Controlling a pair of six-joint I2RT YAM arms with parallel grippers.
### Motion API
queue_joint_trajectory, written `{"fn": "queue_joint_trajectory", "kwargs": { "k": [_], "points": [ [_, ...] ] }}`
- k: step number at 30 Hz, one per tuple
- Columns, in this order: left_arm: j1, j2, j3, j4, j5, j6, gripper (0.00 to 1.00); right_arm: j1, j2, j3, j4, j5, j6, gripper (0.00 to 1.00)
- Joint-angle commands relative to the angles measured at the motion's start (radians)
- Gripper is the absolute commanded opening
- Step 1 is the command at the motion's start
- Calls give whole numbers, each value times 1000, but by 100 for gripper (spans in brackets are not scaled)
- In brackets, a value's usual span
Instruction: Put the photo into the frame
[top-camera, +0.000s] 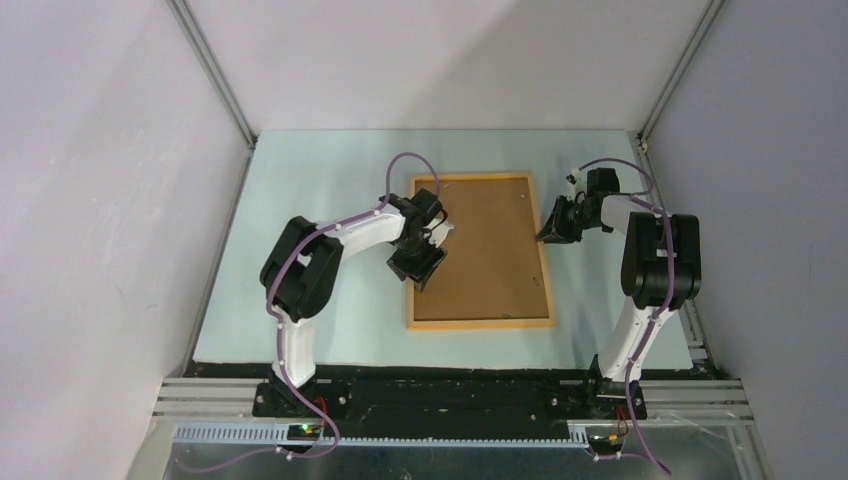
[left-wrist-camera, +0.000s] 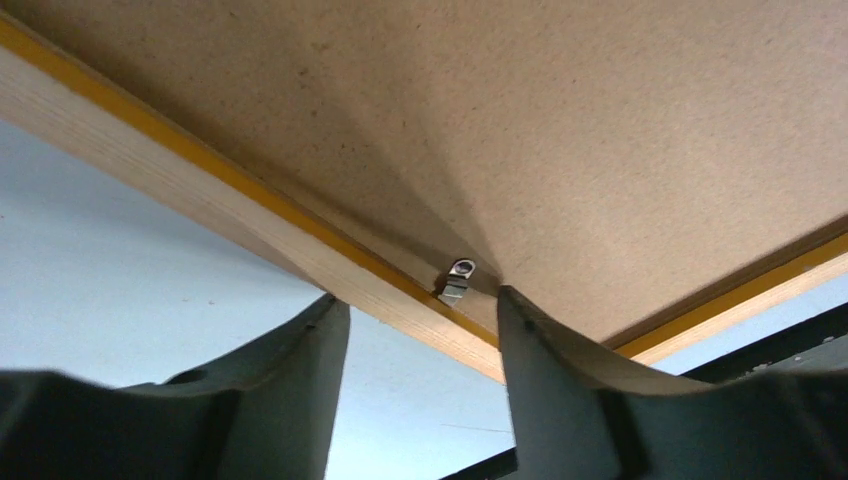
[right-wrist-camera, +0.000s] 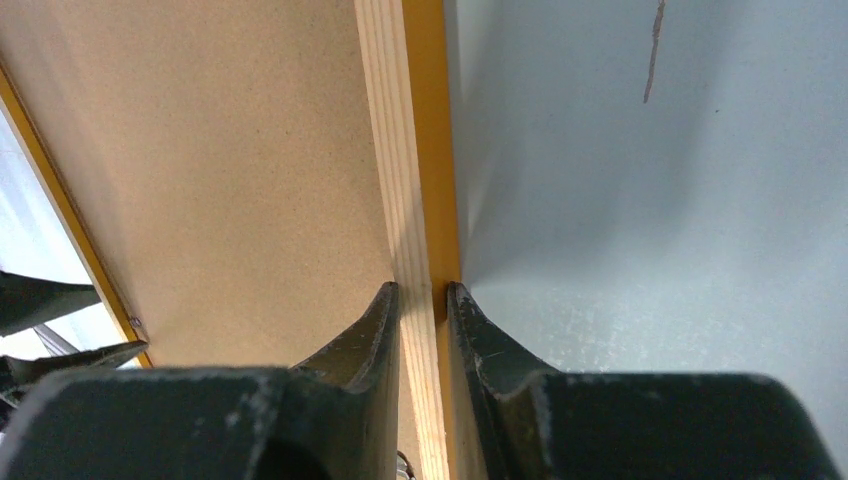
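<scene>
The frame lies back-up mid-table, its long axis running from near edge to far edge. The brown backing board is seated in it, and the photo is not visible. The right gripper pinches the right rail, jaws nearly closed. The left gripper is open and empty, straddling the left rail, with a metal retaining tab just ahead. No writing is legible.

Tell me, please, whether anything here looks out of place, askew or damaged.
Nothing looks broken. The frame lies face down, backing board in it. One metal tab by its left rail seems tipped up off the board, and a dark streak marks the table. The photo is not in view.
</scene>
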Motion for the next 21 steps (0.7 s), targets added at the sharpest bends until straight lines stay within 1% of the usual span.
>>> {"fn": "queue_joint_trajectory", "kwargs": {
  "k": [1, 3, 7, 9, 16, 21],
  "points": [
    [-9, -20, 30, 43, 38, 24, 67, -4, 5, -4, 1, -26, 5, 0],
    [-10, -20, 30, 44, 37, 25, 71, -4, 6, -4, 2, -26, 4, 0],
    [-10, -13, 32, 44, 26, 25, 72, -4, 6, -4, 2, -27, 4, 0],
    [-9, -10, 34, 44, 12, 27, 71, -5, 5, -5, 1, -28, 5, 0],
    [-11, 3, 37, 45, -16, 31, 58, -7, 7, -4, 0, -32, 4, 0],
    [-8, 11, 43, 46, -23, 34, 53, -7, 7, -4, 0, -31, 5, 0]
  ]
}}
